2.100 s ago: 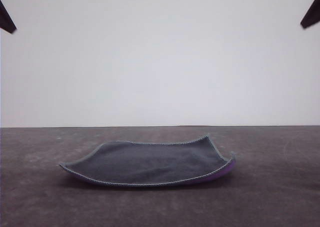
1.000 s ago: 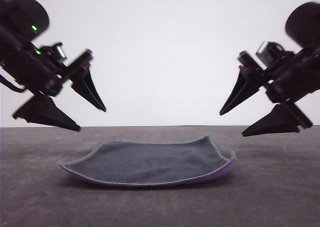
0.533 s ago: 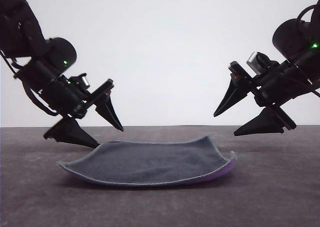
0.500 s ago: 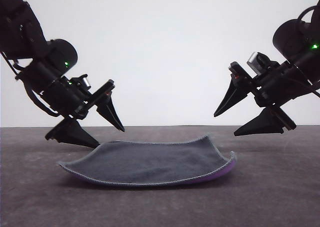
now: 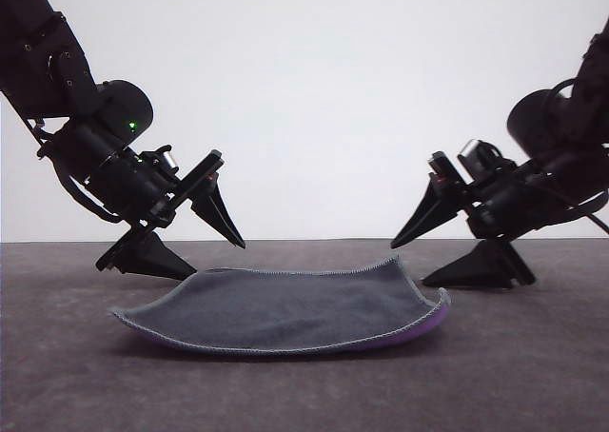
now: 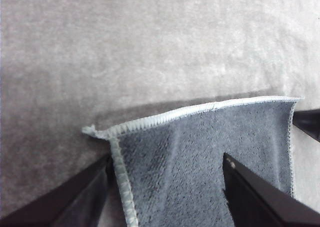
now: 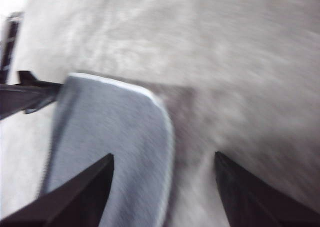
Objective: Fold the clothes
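The cloth [image 5: 285, 310] lay dark-grey face up on the table [image 5: 533, 375], purple showing under its right edge; the left gripper [image 5: 195, 256] straddled its far left corner, jaws wide apart, holding nothing. The right gripper [image 5: 423, 261] hung beside its right corner, equally spread and empty

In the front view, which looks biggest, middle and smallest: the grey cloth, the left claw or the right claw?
1. The cloth, clearly the widest.
2-3. The left gripper and right gripper look about alike; I would not rank them, since distance from the camera may differ.
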